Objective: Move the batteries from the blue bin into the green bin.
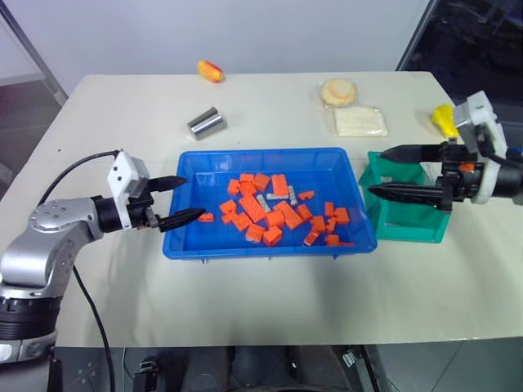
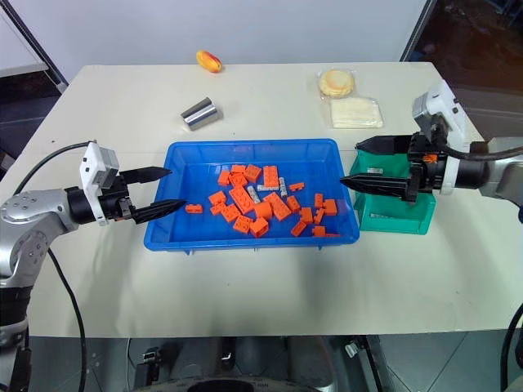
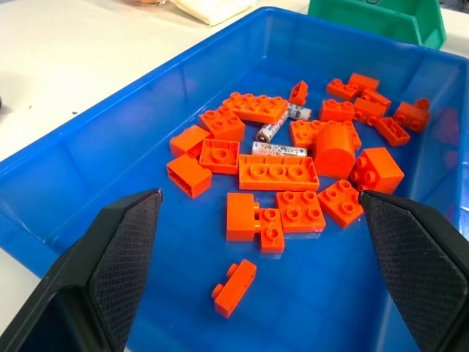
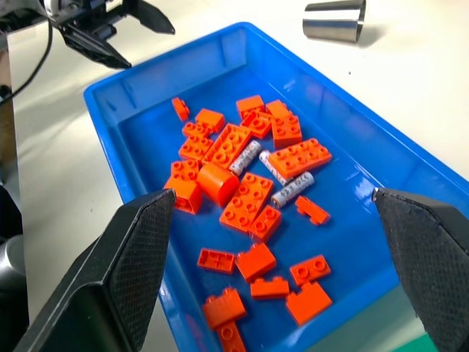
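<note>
Three batteries [image 4: 258, 167] are seen among orange blocks [image 1: 270, 214] mid-tray in the blue bin [image 1: 196, 245], still unmoved.

The right gripper [image 1: 380, 171], wide open and empty over the green bin [image 1: 413, 233], is judged nearer; the batteries lie toward its 9 o'clock, long axes slanted. The left gripper [image 1: 184, 200] is open too.

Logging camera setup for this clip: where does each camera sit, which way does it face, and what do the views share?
Head views: look down over the table; left gripper open at the blue bin, right gripper open above the green bin.
Left wrist view: looks between its fingers at batteries among orange blocks.
Right wrist view: faces the same bin from the opposite side, metal can beyond.
Shared: blue bin, batteries, blocks.
</note>
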Available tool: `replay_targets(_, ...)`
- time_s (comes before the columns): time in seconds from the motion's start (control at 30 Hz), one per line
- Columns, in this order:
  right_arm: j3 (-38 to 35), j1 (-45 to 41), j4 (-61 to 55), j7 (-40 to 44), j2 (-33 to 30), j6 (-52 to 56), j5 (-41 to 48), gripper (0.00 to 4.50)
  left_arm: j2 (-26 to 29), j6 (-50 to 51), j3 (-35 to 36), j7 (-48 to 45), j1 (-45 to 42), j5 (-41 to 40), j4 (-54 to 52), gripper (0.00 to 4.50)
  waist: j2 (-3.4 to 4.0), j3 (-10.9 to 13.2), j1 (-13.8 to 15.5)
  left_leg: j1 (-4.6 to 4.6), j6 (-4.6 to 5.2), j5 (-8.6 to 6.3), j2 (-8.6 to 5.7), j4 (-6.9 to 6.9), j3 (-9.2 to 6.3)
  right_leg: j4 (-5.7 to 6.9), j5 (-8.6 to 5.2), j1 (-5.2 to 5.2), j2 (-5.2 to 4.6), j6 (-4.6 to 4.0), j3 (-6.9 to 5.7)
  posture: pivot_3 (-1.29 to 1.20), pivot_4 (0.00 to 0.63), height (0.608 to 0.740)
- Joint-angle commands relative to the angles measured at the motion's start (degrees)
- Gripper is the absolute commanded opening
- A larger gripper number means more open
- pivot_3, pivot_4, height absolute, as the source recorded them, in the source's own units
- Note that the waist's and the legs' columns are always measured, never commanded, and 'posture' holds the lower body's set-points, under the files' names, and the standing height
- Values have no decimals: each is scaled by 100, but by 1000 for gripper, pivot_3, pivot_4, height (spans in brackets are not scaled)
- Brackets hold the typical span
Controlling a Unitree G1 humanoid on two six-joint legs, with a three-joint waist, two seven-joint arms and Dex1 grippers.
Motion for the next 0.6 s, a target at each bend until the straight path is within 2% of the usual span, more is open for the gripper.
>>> replay_targets(0.03,265,-616,-18,-470,458,40,-32,4414,-20,-87,74,56,-172,-40,-147,4500,0,0,-30,0,0,0,0,1,1,1,0,-1,0,0,1,0,150,740)
replay_targets(0.13,1108,-1042,111,-859,1042,-254,-757,4414,-88,-88,38,116,-213,-19,-150,4500,-1,-1,-34,1,0,0,2,1,0,6,0,-3,4,0,1,0,150,740)
replay_targets(0.37,3015,-1554,734,-260,1630,-2250,-2836,4414,-162,-67,61,254,-150,-27,-289,4500,-2,0,4,-31,1,0,-3,8,-3,7,1,-27,-3,1,-2,0,150,740)
replay_targets(0.47,3432,-1862,1163,-95,2125,-2587,-3220,4414,-214,-46,107,366,-54,-51,-432,4500,-2,-1,-19,-44,0,0,-3,15,-3,11,3,-38,-3,2,-2,0,150,740)
replay_targets(0.6,3566,-2120,1677,75,2575,-2790,-3487,4414,-267,-13,200,512,134,-94,-633,4500,-2,-1,-16,-45,0,0,-1,10,-8,20,2,-46,0,0,-5,0,150,740)
